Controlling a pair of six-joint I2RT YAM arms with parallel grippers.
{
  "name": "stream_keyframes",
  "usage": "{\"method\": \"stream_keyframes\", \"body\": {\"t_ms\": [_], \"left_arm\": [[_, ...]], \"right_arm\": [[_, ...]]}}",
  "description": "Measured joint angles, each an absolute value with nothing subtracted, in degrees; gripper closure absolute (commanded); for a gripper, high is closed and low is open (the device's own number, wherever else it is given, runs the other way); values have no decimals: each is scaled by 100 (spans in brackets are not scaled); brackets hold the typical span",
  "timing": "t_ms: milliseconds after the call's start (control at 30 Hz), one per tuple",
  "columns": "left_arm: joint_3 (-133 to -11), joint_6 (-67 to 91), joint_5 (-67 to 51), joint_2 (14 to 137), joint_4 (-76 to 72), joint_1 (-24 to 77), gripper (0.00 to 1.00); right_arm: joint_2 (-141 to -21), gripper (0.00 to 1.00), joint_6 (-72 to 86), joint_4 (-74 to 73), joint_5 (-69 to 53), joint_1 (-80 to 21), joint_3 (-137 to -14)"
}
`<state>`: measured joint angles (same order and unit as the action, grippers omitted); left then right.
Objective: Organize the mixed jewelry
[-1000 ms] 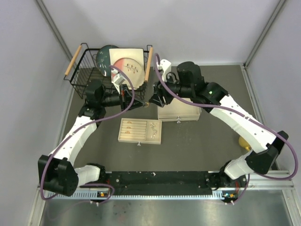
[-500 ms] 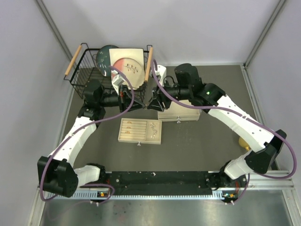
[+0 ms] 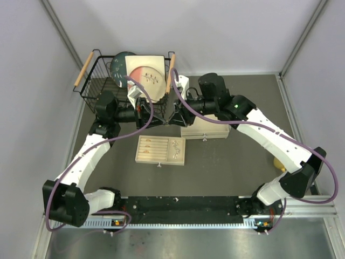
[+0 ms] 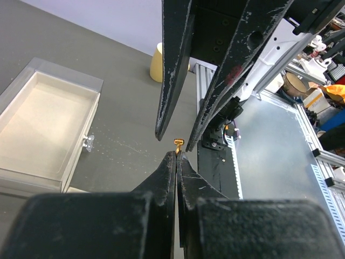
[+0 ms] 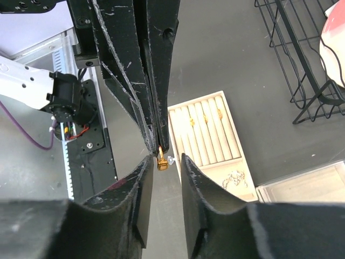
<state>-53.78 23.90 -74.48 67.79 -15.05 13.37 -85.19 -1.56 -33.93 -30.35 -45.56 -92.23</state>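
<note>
My left gripper point(image 3: 161, 120) point(image 4: 177, 154) is shut on a small gold-orange ring point(image 4: 179, 142) point(image 5: 161, 164), which sticks out of its tips in mid-air above the table. My right gripper point(image 3: 169, 119) point(image 5: 165, 161) is open, tip to tip with the left. Its fingers point(image 5: 144, 178) stand on either side of the ring without touching it. The beige tray point(image 3: 160, 150) point(image 5: 211, 141) lies below, with three gold rings point(image 5: 192, 122) in its slots and a silver chain point(image 5: 237, 178) in its end compartment. Bangle and studs are not discernible.
A beige drawer box point(image 3: 205, 129) point(image 4: 46, 132) stands right of the grippers. A black wire basket point(image 3: 102, 81) point(image 5: 302, 65) with plates is at the back left. A yellow object point(image 3: 280, 163) lies at the right. Dark mat surrounds the tray.
My right gripper has moved left to meet the left gripper, and its open fingers now bracket the ring. The left gripper has stayed nearly still, holding the ring.
</note>
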Motion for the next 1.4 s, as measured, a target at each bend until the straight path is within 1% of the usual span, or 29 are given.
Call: {"method": "stream_keyframes", "body": {"t_ms": [200,233,400,433,533,567,633,667,767,800,867,900,1100,1267,1400], "left_arm": [[-5378,2412,-7472,6724,-1544,1337,100],[-5378,2414,-7474,6722,-1546,1337,100],[-5378,2418,-7476,6722,-1549,1337,100],[-5378,2432,-7478,6722,-1549,1337,100],[-5376,2436,-7474,6722,-1546,1337,99],[-5371,2436,-7463,6722,-1546,1337,89],[-5356,2377,-7400,6716,-1533,1337,76],[-5354,2314,-7332,6696,-1459,1337,66],[-5356,1916,-6984,6578,-1009,1308,58],[-5356,1769,-6869,6532,-840,1278,53],[-5358,1494,-6657,6445,-539,1166,50],[-5358,1411,-6606,6416,-438,1094,43],[-5290,991,-6335,6294,-86,58,39],[-5170,517,-6296,6158,445,-915,39],[-5105,56,-6038,6051,967,-1426,40]], "right_arm": [[-8521,84,-152,-3391,-3118,-4556,-9223],[-8521,87,-156,-3391,-3135,-4556,-9223],[-8527,96,-152,-3391,-3223,-4554,-9223],[-8527,100,-152,-3391,-3234,-4552,-9223],[-8534,100,-154,-3391,-3269,-4545,-9223],[-8536,100,-152,-3391,-3271,-4545,-9223],[-8538,100,-154,-3391,-3253,-4545,-9223],[-8541,100,-152,-3391,-3249,-4545,-9223],[-8541,100,-158,-3387,-3218,-4545,-9223],[-8541,100,-174,-3389,-3179,-4545,-9223],[-8541,100,-204,-3385,-3074,-4545,-9212],[-8541,100,-220,-3380,-3020,-4545,-9201],[-8538,100,-294,-3385,-2740,-4545,-9137],[-8576,100,-458,-3347,-2279,-4694,-9113],[-8882,100,-659,-3212,-1723,-5137,-9113]]}}
